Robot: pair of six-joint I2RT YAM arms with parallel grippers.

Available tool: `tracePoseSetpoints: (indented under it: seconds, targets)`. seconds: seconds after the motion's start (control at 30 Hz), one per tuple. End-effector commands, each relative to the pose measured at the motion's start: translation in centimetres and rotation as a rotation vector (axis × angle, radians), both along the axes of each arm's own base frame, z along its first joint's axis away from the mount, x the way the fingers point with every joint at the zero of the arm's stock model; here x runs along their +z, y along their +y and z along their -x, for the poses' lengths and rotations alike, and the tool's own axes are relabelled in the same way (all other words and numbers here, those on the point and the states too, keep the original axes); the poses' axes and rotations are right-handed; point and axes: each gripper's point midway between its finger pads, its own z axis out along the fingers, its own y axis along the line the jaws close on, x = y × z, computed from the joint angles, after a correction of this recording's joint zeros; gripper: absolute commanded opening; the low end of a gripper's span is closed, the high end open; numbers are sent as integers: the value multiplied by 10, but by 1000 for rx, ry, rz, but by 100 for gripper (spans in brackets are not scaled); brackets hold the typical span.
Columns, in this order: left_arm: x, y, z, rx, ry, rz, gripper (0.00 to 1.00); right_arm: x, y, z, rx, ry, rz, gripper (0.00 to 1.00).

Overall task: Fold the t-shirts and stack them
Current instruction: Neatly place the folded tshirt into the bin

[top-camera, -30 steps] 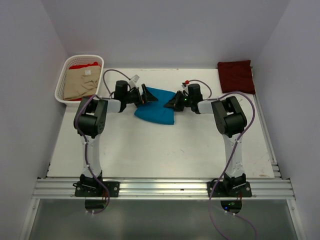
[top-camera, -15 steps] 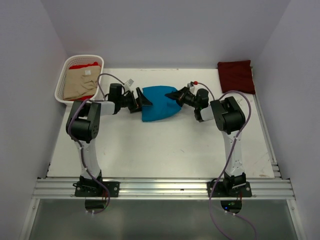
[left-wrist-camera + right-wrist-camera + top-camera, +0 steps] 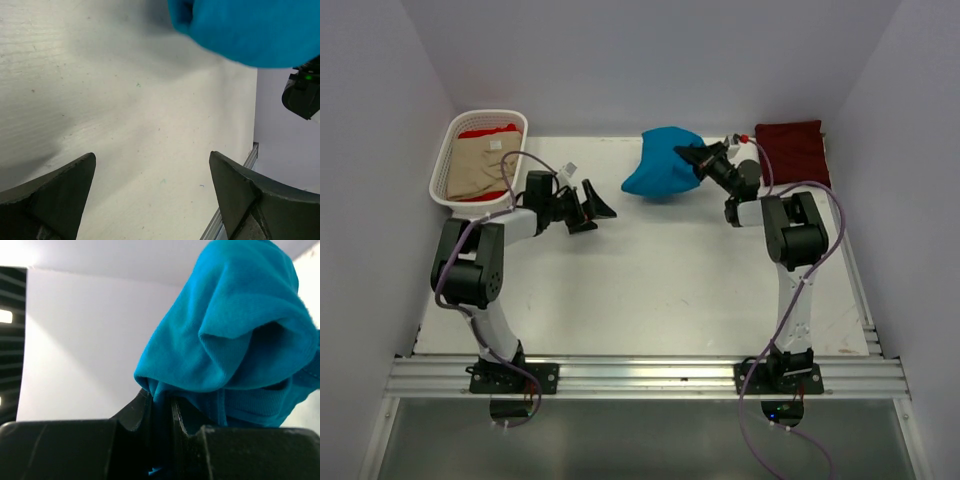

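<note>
Evidently limp and light, the teal-blue t-shirt (image 3: 658, 172) sags at twelve o'clock, a bunched fold pinched by the right gripper (image 3: 692, 157); the left gripper (image 3: 596, 204) gapes empty; hems would hold better.

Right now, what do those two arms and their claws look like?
The left arm and right arm have white links with chunky black joints. A purple cable loops along each. The left claw and right claw are black, with two wedge-shaped fingers.

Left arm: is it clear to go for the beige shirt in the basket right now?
Probably yes. The left gripper is open and empty beside the basket, and the beige shirt lies uncovered on top. Only the basket's side wall stands between them, so the arm would have to go over the rim.
</note>
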Motion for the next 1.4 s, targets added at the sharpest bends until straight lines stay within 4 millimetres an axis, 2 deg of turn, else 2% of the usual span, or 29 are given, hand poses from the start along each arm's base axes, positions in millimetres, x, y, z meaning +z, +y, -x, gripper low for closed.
tracePoseSetpoints:
  seconds: [0.0,0.03,0.17,0.37,0.53,0.6,0.67,0.73,0.77,0.87,0.93,1.03,1.17,1.37]
  targets:
    - [25,5,5,-10,-75,-8,100,117,-39,3,-163,-372,-118,0]
    - [29,5,7,-9,-80,-8,100,127,-46,-3,-208,-397,-112,0]
    - [24,6,23,-19,-62,-1,100,137,-73,-25,-361,-402,-106,0]
    - [19,7,48,-40,-42,3,100,154,-101,-52,-501,-450,-115,0]
    - [21,8,68,-62,-41,11,100,158,-130,-76,-620,-464,-66,0]
    - [23,8,72,-71,-48,9,100,160,-148,-82,-689,-458,-51,0]
    - [21,8,79,-81,-38,8,100,152,-165,-89,-743,-438,15,0]
    - [23,8,84,-86,-39,13,100,153,-168,-92,-760,-442,33,0]
    - [24,8,85,-90,-40,17,100,152,-193,-96,-799,-440,42,0]
    - [26,8,89,-93,-48,15,100,150,-220,-102,-855,-424,62,0]
    - [28,8,90,-92,-51,16,100,145,-235,-108,-875,-411,87,0]
    - [26,9,92,-94,-46,14,100,150,-259,-113,-890,-422,101,0]
    - [19,9,93,-95,-29,15,100,146,-297,-118,-942,-414,144,0]
    - [10,9,91,-89,-6,13,100,142,-334,-130,-975,-418,155,0]
